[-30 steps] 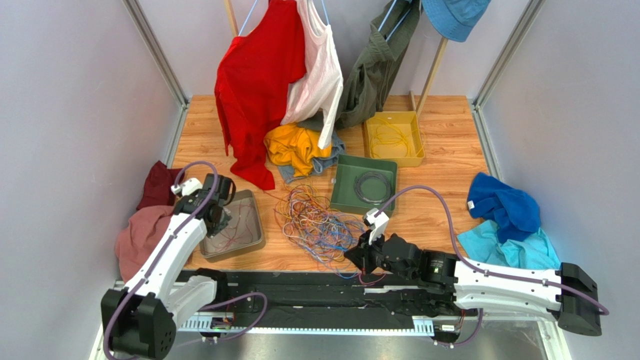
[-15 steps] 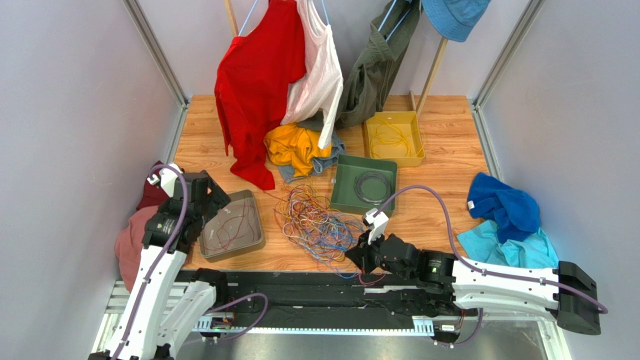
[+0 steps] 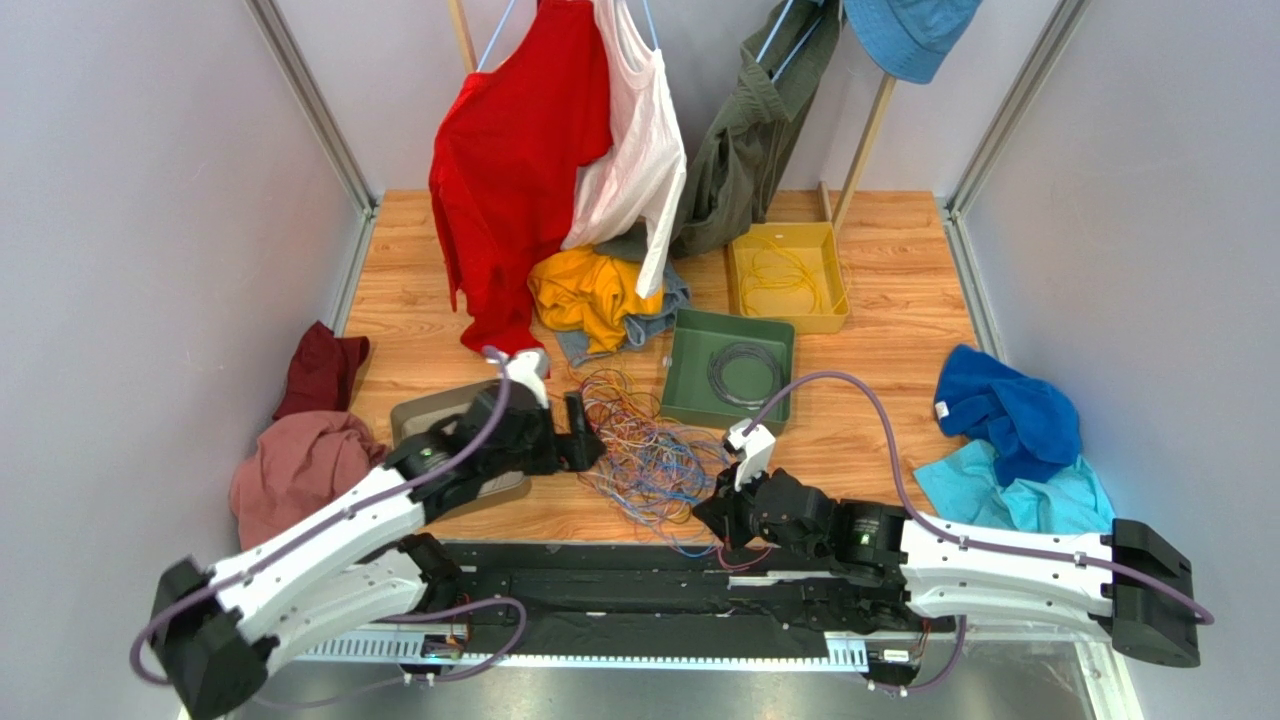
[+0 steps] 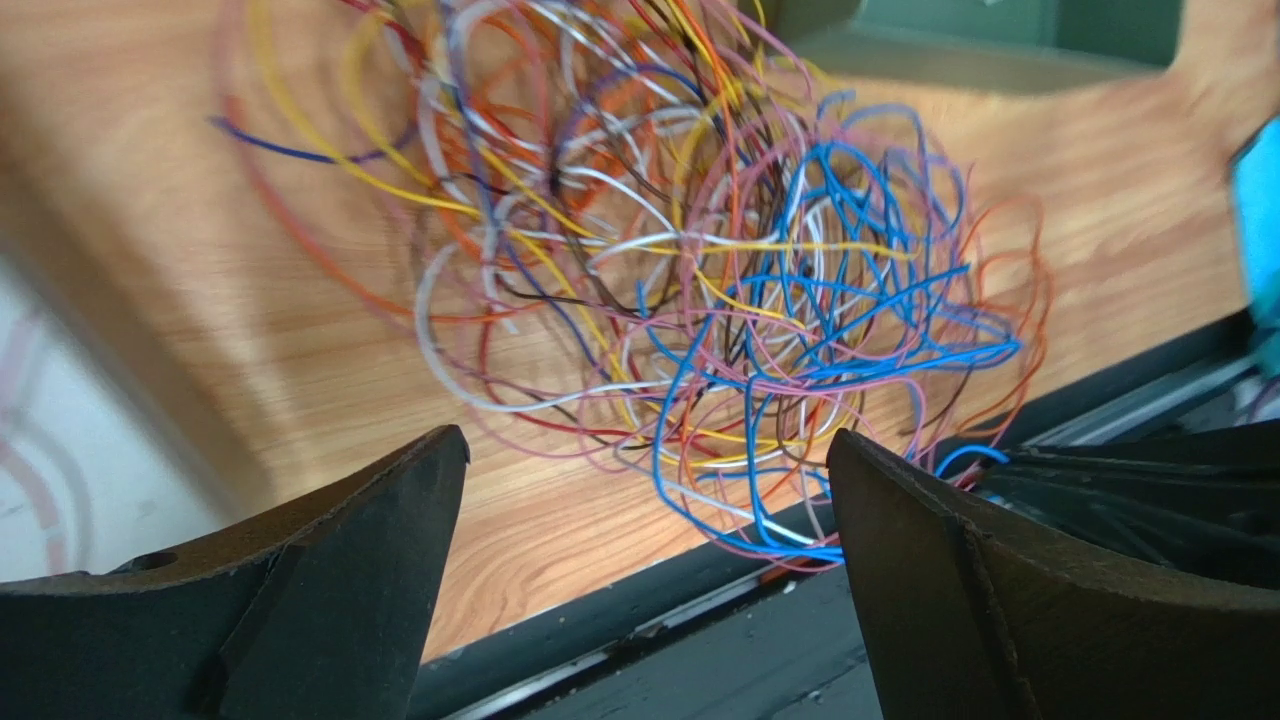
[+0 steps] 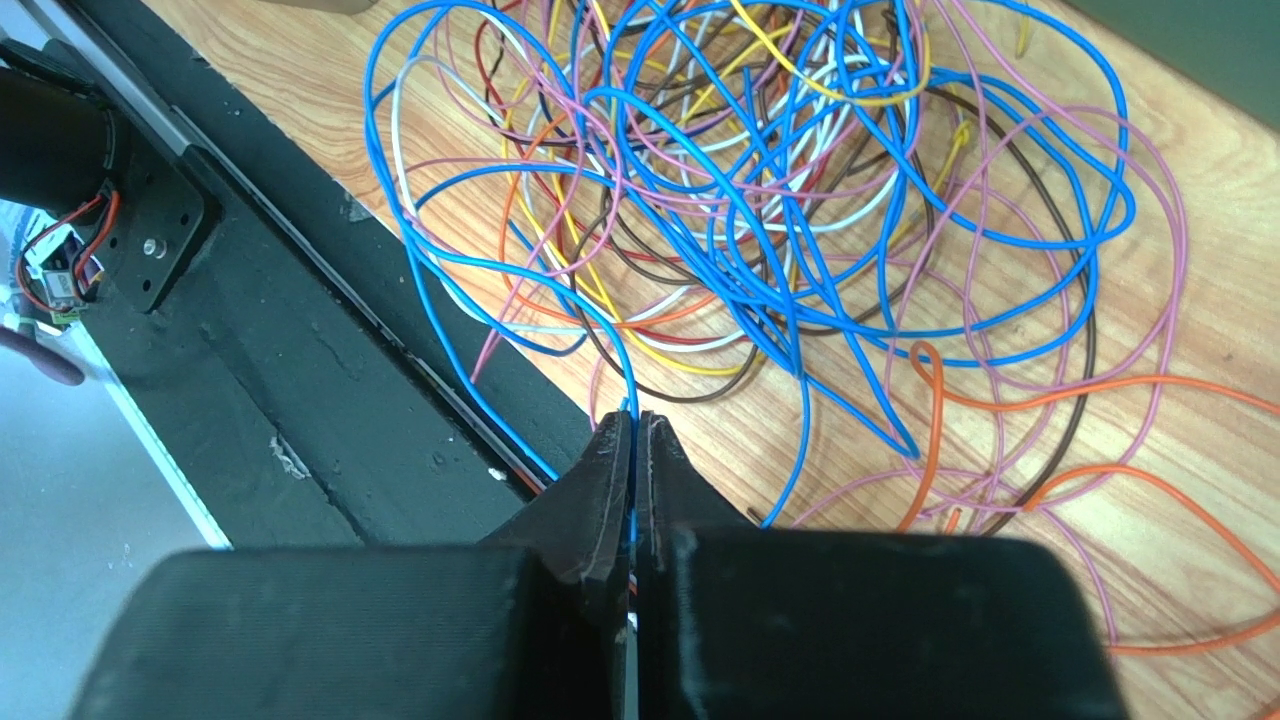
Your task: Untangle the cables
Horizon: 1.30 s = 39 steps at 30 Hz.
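Right gripper (image 5: 633, 428) clenched on one blue wire (image 5: 627, 408); left gripper (image 4: 643, 450) released, wide open.
The cables (image 3: 646, 450) are heaped on the desk (image 3: 872, 435) just nearside of the green tray (image 3: 672, 393), right gripper nearer, left gripper tray-left. Suggest anchoring right, then nipping one outer loop with left and pulling slowly.

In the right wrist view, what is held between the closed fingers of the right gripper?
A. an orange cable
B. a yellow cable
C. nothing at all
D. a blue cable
D: the right gripper is shut, and a blue cable runs from the tangle straight into its closed jaws.
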### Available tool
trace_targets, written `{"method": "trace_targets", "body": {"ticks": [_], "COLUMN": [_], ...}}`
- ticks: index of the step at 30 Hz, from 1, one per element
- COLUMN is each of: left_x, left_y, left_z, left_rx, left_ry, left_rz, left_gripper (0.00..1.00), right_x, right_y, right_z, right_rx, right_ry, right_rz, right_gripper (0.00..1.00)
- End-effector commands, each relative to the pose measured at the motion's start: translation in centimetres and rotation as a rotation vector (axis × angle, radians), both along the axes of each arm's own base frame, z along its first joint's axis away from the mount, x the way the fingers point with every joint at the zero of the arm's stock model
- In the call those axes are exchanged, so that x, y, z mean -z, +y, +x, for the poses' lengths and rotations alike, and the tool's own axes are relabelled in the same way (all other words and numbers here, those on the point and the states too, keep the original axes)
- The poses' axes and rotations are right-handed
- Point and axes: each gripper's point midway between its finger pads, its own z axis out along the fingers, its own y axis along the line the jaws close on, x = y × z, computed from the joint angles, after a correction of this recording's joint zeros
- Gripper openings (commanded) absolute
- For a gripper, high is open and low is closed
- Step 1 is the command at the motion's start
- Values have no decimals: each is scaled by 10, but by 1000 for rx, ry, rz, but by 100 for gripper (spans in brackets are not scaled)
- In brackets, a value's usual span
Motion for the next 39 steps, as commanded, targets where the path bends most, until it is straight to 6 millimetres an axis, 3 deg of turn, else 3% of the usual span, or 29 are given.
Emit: {"method": "trace_targets", "body": {"ticks": [1, 6, 16, 17, 18, 20, 21, 22, 25, 28, 29, 30, 32, 33, 34, 35, 36, 39], "left_x": [-3, 24, 73, 77, 80, 78, 76, 73, 51, -1, -39, -58, -122, -141, -157, -187, -198, -235], "left_y": [-34, -33, -37, -38, -37, -37, -36, -33, -21, -4, 1, 7, 15, 18, 19, 22, 22, 12], "left_z": [16, 22, 34, 35, 34, 36, 36, 38, 39, 39, 36, 35, 29, 27, 24, 20, 18, 12], "left_rx": [20, -17, -64, -65, -67, -75, -79, -88, -100, -115, -118, -111, -108, -91, -72, -66, -45, 35], "left_ry": [-72, -63, 18, 27, 34, 29, 27, 18, -22, -115, -176, -222, -332, -374, -397, -429, -445, -477], "left_rz": [-44, -31, 42, 50, 56, 51, 56, 64, 103, 107, 61, 57, -24, -29, -43, -66, -57, -88], "left_gripper": [99, 97, 65, 59, 44, 23, 0, 0, 0, 0, 0, 0, 0, 0, 0, 0, 0, 0], "right_x": [-5, -5, -6, -7, -5, -7, -8, -9, -9, -9, -8, -7, -7, -7, -7, -10, -13, -32], "right_y": [-1, -3, -7, -8, -10, -15, -16, -18, -23, -24, -25, -24, -23, -21, -20, -17, -16, -11], "right_z": [3, 2, 2, 1, 1, 1, 2, 2, 2, 2, 1, 1, 0, -1, -2, -2, -2, 0], "right_rx": [40, 49, 48, 50, 52, 60, 67, 72, 80, 83, 83, 81, 80, 72, 66, 64, 61, 50], "right_ry": [15, 22, 21, 24, 25, 23, 20, 18, 14, 15, 18, 20, 24, 29, 30, 29, 29, 3], "right_rz": [26, 26, 8, 12, 5, 8, 12, 18, 14, 16, 18, 21, 34, 42, 47, 61, 69, 112], "right_gripper": [0, 0, 0, 0, 0, 0, 0, 0, 0, 0, 0, 0, 0, 0, 3, 9, 22, 41]}}
